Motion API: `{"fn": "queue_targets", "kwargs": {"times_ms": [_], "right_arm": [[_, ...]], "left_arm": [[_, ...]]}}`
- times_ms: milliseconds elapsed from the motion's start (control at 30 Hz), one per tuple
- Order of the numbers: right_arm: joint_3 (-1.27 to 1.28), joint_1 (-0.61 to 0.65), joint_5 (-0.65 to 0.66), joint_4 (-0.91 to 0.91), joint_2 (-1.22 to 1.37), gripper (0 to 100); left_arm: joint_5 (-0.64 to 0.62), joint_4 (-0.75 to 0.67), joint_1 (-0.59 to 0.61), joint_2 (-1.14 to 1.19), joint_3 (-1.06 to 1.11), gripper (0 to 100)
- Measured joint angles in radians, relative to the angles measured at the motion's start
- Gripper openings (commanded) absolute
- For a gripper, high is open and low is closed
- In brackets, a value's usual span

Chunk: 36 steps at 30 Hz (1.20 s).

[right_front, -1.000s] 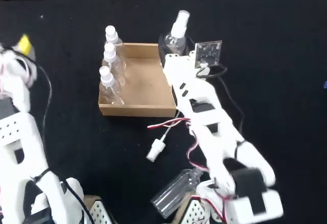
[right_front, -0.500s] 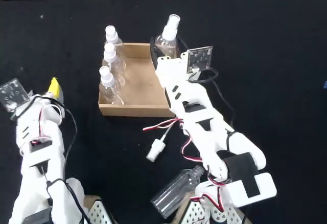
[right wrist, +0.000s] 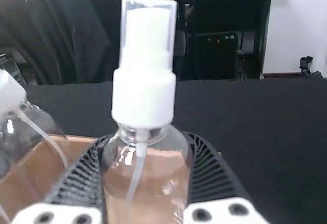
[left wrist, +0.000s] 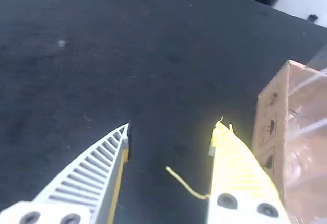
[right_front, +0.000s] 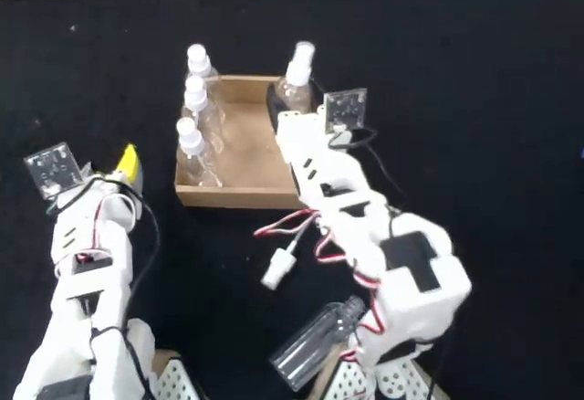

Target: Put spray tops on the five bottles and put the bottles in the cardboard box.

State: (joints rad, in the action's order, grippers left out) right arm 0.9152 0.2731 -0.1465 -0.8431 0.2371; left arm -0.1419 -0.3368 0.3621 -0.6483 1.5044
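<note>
We see the right pincer (right_front: pixel 294 100) gripping a capped bottle (right_front: pixel 299 64) at the upper right corner of the cardboard box (right_front: pixel 245 197), left pincer (left wrist: pixel 173 132) partly open over the counter (right_front: pixel 474 99)

Three bottles (right_front: pixel 201 117) along box's (right_front: pixel 255 158) left wall, fourth bottle (right_front: pixel 297 85) at right rear corner, spray top (right_front: pixel 277 268) before it
</note>
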Motion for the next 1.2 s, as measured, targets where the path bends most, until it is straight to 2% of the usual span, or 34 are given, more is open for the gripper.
{"fn": "queue_targets", "kwargs": {"times_ms": [133,367,1200], "right_arm": [[-0.031,0.000,0.008,-0.003,0.054,1.0],[-0.034,0.000,0.098,-0.011,0.066,1.0],[-0.034,-0.032,0.103,-0.011,0.066,1.3]], "left_arm": [[0.000,0.000,-0.011,0.000,0.000,23],[0.000,0.000,-0.011,0.000,0.000,23],[0.000,0.000,-0.011,0.000,0.000,23]]}}
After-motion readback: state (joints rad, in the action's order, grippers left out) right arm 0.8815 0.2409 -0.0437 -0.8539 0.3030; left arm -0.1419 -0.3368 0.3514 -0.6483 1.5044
